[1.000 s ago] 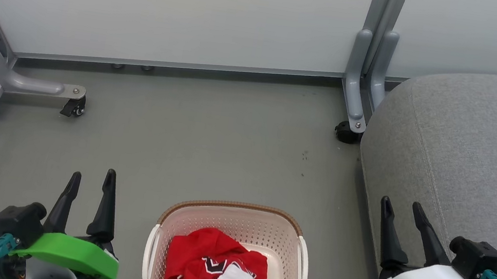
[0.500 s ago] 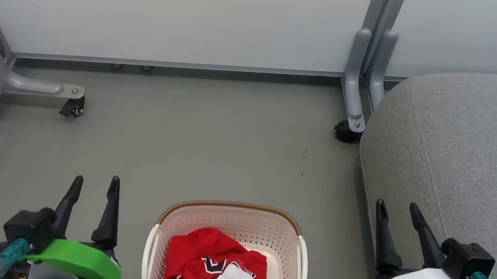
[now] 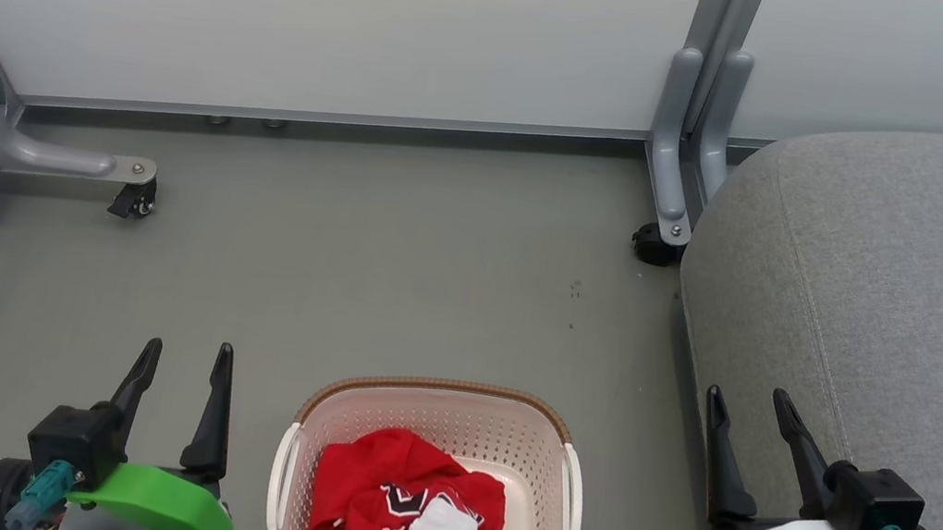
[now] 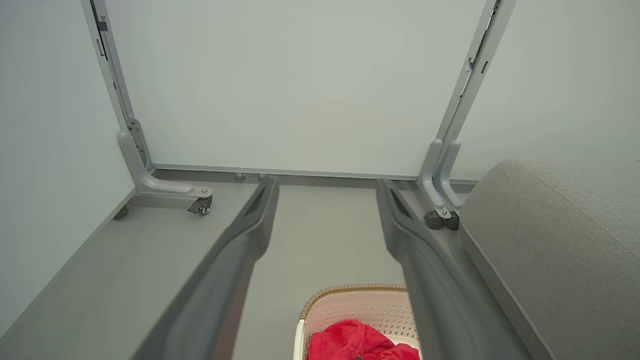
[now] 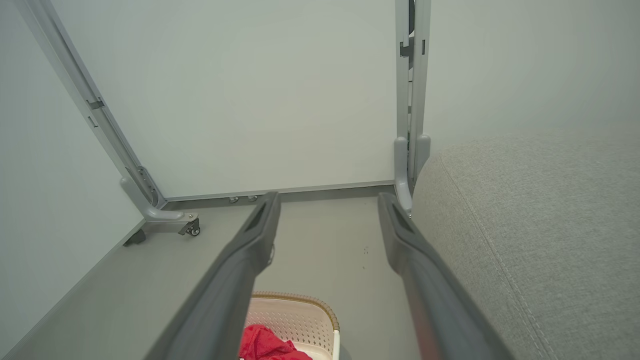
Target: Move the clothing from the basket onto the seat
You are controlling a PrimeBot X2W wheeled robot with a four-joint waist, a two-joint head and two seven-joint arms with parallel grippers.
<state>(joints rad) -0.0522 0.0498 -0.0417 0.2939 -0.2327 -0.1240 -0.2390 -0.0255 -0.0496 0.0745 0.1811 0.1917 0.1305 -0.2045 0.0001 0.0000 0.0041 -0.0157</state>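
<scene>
A: Where are we on the laundry job?

B: Not started, by our read. Clothing (image 3: 404, 517) sits bunched in the basket (image 3: 439, 388), bottom centre of the head view, red with a white panel on top. Seat (image 3: 900, 273) takes the right side of the frame. We see nothing lying on it.

A: Grippers?

B: Left gripper (image 3: 190, 346) is lower left, fingers apart, empty, left of the basket. Right gripper (image 3: 746, 392) is lower right, fingers apart too, empty, by the seat's edge. Neither touches the basket.

A: So we're at the reach step.

B: We think so. Next move needs one arm to swing inward and down over the basket, fingers spread, tips into the high part of the pile, then close. Right looks like the shorter carry to the seat.

A: Risks?

B: Fabric's loose, so we may lift one piece or drag both. Can't tell the pieces apart from here. Keep the tips off the rim or the basket could shift.
</scene>
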